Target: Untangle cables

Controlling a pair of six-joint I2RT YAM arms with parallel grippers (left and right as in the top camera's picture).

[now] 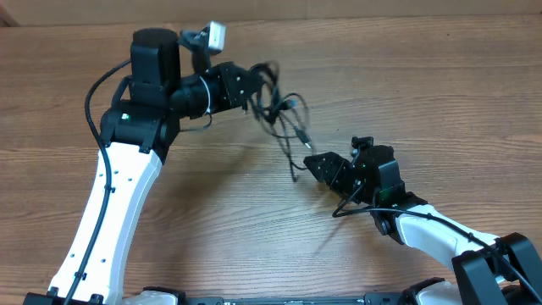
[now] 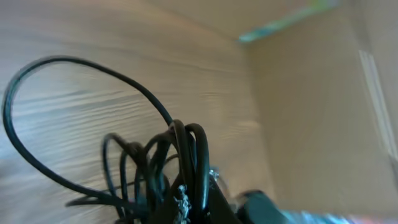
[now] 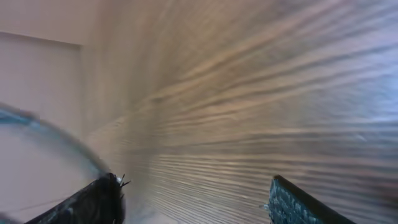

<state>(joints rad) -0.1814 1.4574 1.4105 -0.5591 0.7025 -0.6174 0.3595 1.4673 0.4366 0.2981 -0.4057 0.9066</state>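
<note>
Separating the cables [image 1: 275,102] well calls for a second grasp on one strand, then a slow, steady pull away from the bundle. The left jaws are clenched on the tangle and hold it lifted off the desk [image 1: 212,212], near its far edge, with the loops bunched together. The right jaws stand released with nothing between them, close to a trailing strand [image 1: 298,135] that hangs toward them. That strand looks like the best pick, taken close to its end. Bare wood lies open on the near side and to the right, so pull that way. The wall [image 1: 85,8] behind the far edge leaves little room.
</note>
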